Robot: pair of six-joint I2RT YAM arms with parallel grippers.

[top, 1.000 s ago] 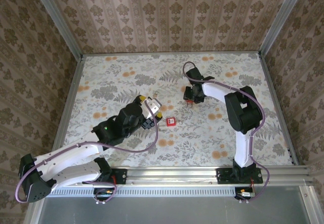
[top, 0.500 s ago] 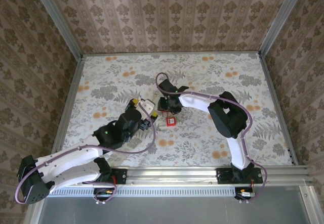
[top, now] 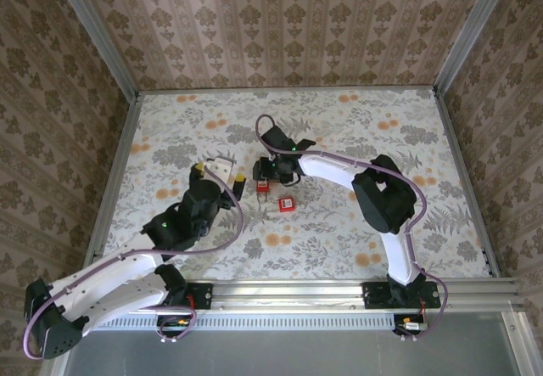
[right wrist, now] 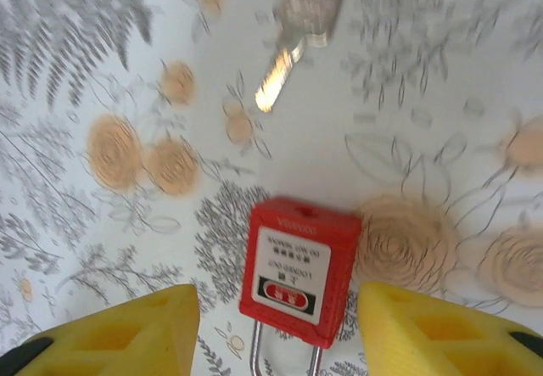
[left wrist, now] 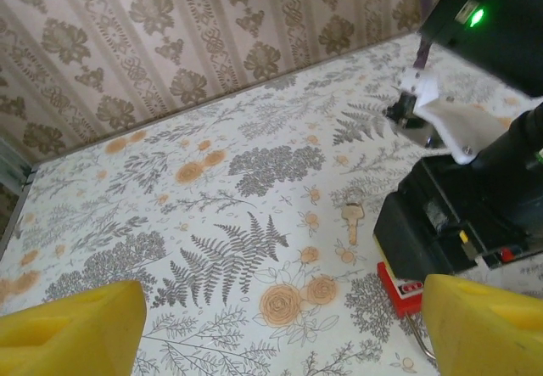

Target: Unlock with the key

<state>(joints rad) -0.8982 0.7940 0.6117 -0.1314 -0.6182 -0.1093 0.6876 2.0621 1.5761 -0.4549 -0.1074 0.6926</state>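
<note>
The red padlock [right wrist: 297,270] lies flat on the flowered table, label up, its steel shackle pointing toward the right wrist camera. My right gripper [right wrist: 273,295] hovers over it, open, with a yellow finger on each side and a gap to the lock on both. The brass key [right wrist: 293,36] lies loose on the table just beyond the lock's keyhole end. From above, the padlock [top: 287,204] sits beside my right gripper [top: 266,188]. My left gripper [top: 219,172] is open and empty, to the left. Its wrist view shows the key [left wrist: 352,216], the padlock [left wrist: 399,291] and the open left gripper [left wrist: 280,329].
The right arm's white forearm [top: 331,168] stretches across the table's middle. In the left wrist view the black right gripper body [left wrist: 458,215] hangs over the lock. Metal rails [top: 114,181] and patterned walls bound the table [top: 170,138] on three sides.
My right gripper swept from the back right to the left and up over the padlock, and its jaws widened. My left gripper drew back to the left, away from the lock.
</note>
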